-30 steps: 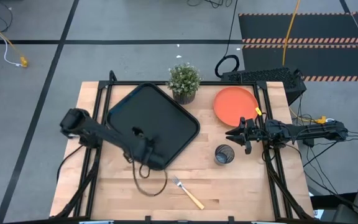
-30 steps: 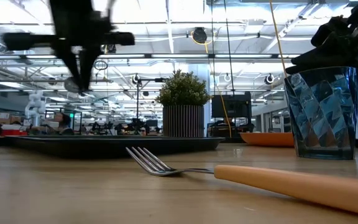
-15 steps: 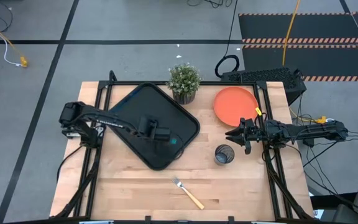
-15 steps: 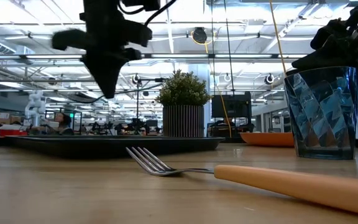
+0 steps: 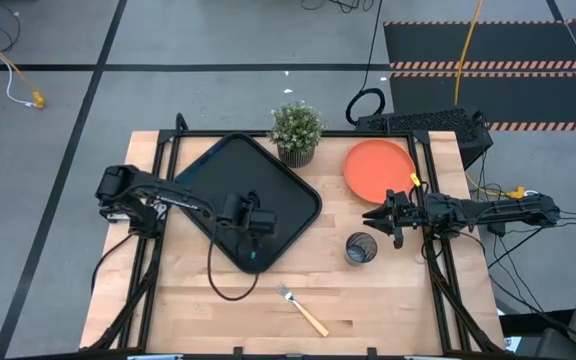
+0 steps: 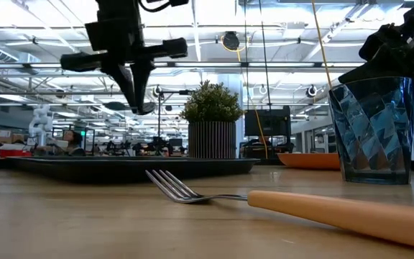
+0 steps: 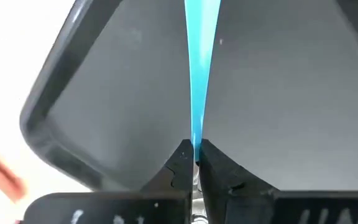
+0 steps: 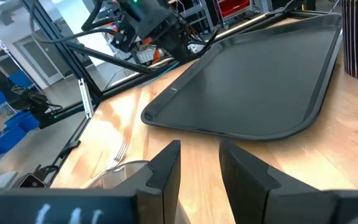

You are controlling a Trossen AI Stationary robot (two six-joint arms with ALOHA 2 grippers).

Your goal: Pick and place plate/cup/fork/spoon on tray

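Two arms are over the table. The left gripper (image 5: 252, 243) hangs above the tray (image 5: 208, 180), over the tray's corner nearest the fork (image 5: 302, 309). Its fingers (image 7: 182, 163) are clamped on the thin blue handle of the spoon (image 7: 200, 68), which runs straight out from the fingertips across the tray floor in the left wrist view. In the low view the left gripper (image 6: 139, 97) is well clear of the tray surface, with the spoon's bowl a dark shape at the fingertips.

The right gripper (image 5: 373, 214) sits off the tray, between the plate (image 5: 378, 167) and the cup (image 5: 360, 248), just beside both. Its fingers (image 8: 166, 171) stand apart with nothing between them.

The tray lies turned at an angle on the table (image 5: 388, 300), with nothing resting on its floor. The orange plate lies flat on the wood, well apart from the tray on the plant's far side. The potted plant (image 5: 296, 130) stands just beside the tray's far corner. The cup stands upright on the wood, near the tray's plate-side corner. The fork lies on bare wood beyond the tray's near corner, tines pointing toward the tray, handle away.
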